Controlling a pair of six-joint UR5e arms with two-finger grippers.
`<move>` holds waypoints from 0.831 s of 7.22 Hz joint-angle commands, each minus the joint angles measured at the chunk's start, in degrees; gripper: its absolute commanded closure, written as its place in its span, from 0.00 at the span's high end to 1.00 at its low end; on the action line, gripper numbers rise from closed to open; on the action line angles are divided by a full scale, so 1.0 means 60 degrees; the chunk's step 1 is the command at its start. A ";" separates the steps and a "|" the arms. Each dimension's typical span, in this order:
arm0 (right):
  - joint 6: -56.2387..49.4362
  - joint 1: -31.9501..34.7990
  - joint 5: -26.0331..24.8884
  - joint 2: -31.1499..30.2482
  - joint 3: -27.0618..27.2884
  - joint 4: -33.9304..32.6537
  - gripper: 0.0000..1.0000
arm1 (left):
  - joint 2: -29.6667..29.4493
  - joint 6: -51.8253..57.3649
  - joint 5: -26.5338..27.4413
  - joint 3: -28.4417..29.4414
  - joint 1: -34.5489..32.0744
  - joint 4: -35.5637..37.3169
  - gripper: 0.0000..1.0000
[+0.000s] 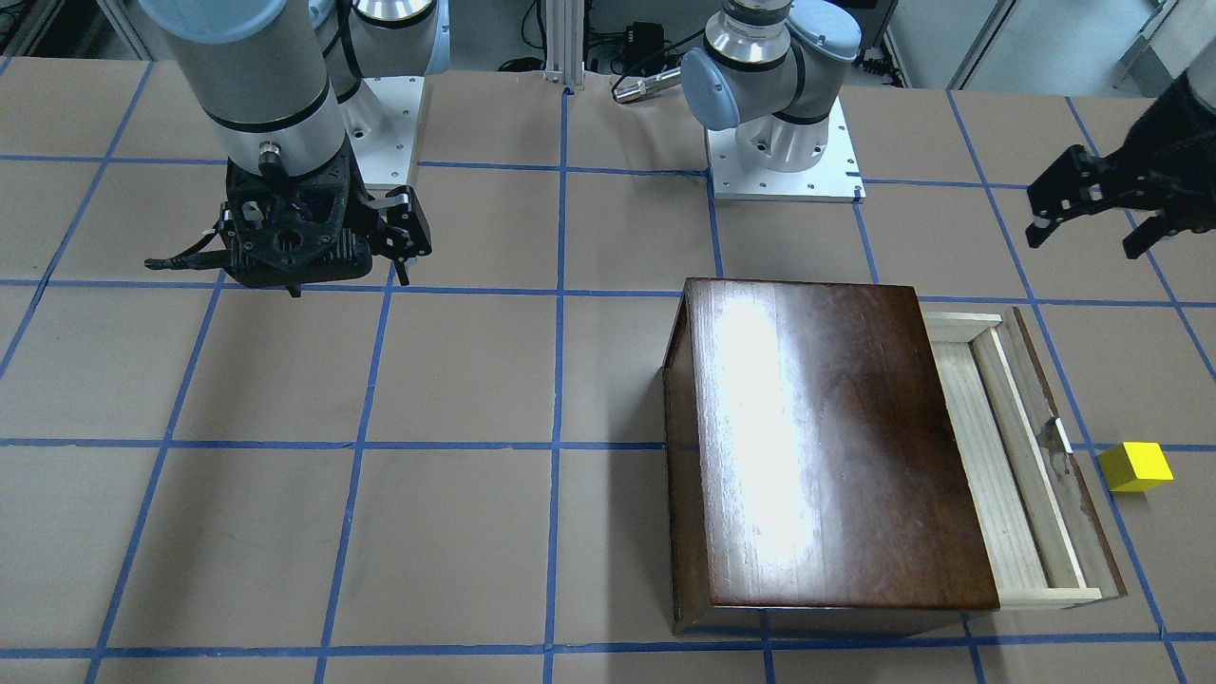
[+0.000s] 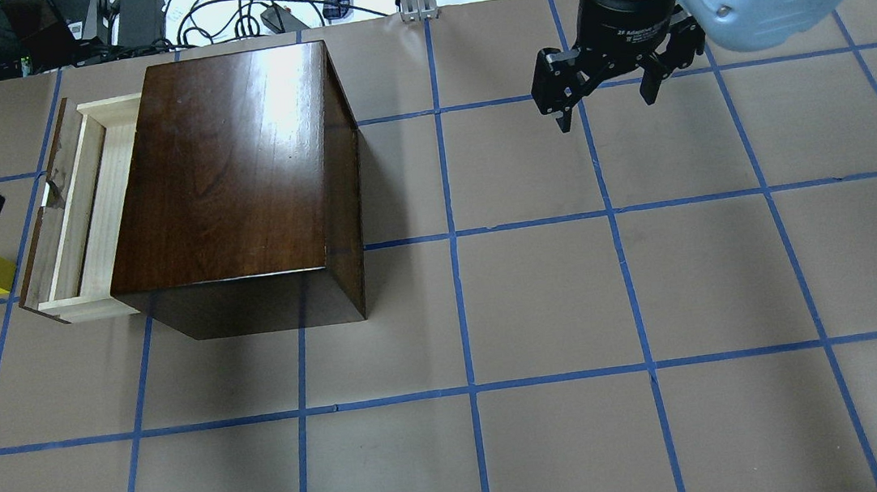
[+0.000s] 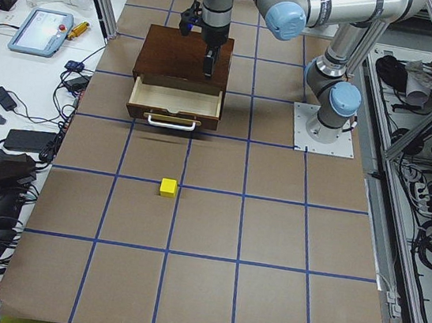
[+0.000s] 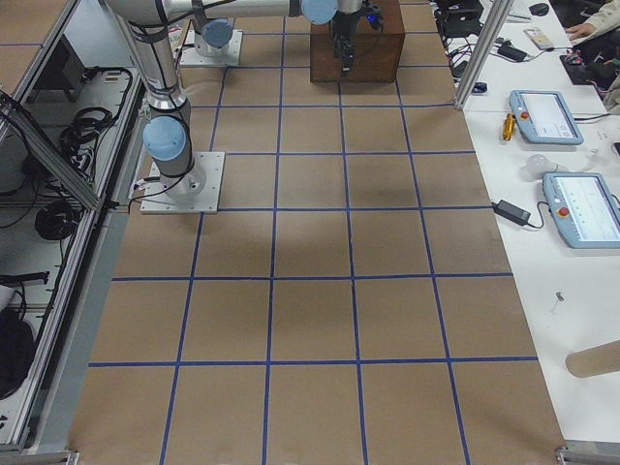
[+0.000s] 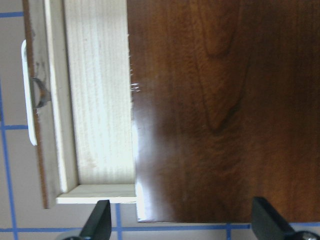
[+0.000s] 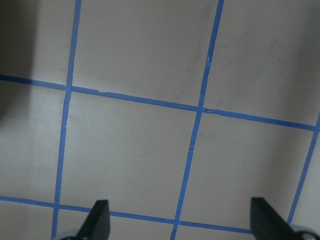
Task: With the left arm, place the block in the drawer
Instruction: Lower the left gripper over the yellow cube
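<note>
- Hovering high over the open drawer (image 1: pixel 983 446), the left gripper (image 1: pixel 1091 237) has its fingers (image 5: pixel 100 222) spread wide with nothing between them. Its wrist camera shows the drawer's pale floor and the glossy top of the dark wooden box (image 1: pixel 817 437) directly beneath it.
- The yellow block (image 1: pixel 1135 465) sits on the paper-covered table (image 1: pixel 456 380), well below the hand. It is out past the drawer's front panel and white handle (image 5: pixel 29 95), on the side away from the box, and touches only the table.
- The block falls outside the wrist view, so I judge the hand is not yet above it.
- The drawer stands pulled out of the box, and the part of its tray that shows is bare. That probably leaves room to lower the cube in from above with no further tug on the handle.
- The parted jaws suit a top-down pick. The next move likely calls for shifting outward beyond the handle, descending, and closing on two flat faces of the cube.
- The right gripper (image 2: pixel 605 106) hangs far from the left hand, beyond the box's other side. Its fingers are also apart and empty, over bare table. It is presumably kept clear because the job belongs to the left arm.
- One risk is that the raised front panel stands between the block and the tray, so the carried cube must clear it.
</note>
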 commanded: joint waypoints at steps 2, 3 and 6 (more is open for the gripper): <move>-0.0008 0.0000 0.0000 0.0000 0.0000 0.0000 1.00 | -0.0907 0.4617 -0.0031 -0.0018 0.1640 0.0786 1.00; -0.0008 0.0000 0.0000 0.0000 0.0000 0.0000 1.00 | -0.1375 0.5984 0.0027 -0.0003 0.1772 0.1373 1.00; -0.0008 0.0000 0.0000 0.0000 0.0000 0.0000 1.00 | -0.2665 1.0436 0.0526 0.0230 0.1788 0.2372 1.00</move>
